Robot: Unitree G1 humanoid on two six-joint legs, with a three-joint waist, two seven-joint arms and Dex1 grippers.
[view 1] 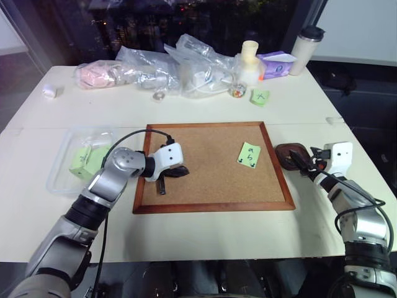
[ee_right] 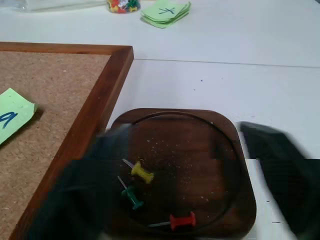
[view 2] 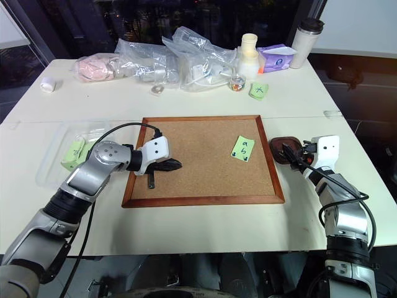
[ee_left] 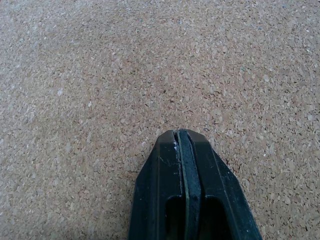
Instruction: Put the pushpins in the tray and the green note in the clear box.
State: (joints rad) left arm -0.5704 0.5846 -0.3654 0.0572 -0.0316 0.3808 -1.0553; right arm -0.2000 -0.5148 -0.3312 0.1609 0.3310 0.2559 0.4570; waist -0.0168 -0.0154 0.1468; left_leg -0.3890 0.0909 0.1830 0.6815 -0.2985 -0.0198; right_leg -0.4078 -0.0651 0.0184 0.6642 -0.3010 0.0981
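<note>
Hovering over the tray (ee_right: 235, 165) with fingers spread wide, the right gripper (view 1: 307, 162) held nothing; three pushpins (ee_right: 137, 172) lay inside. The left gripper (view 1: 174, 174), pinched shut and empty, rested on the corkboard (view 1: 211, 186). The note (view 1: 249, 154), still pinned there, probably needed a gentle edge pinch next.

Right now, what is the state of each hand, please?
Left hand: closed, holding nothing, over the corkboard.
Right hand: open, holding nothing, at the tray with three pushpins.

I read "a 5" handwritten on the green note (view 1: 249, 154) on the corkboard (view 1: 211, 205), and an "x" on another green note (view 1: 261, 95).
</note>
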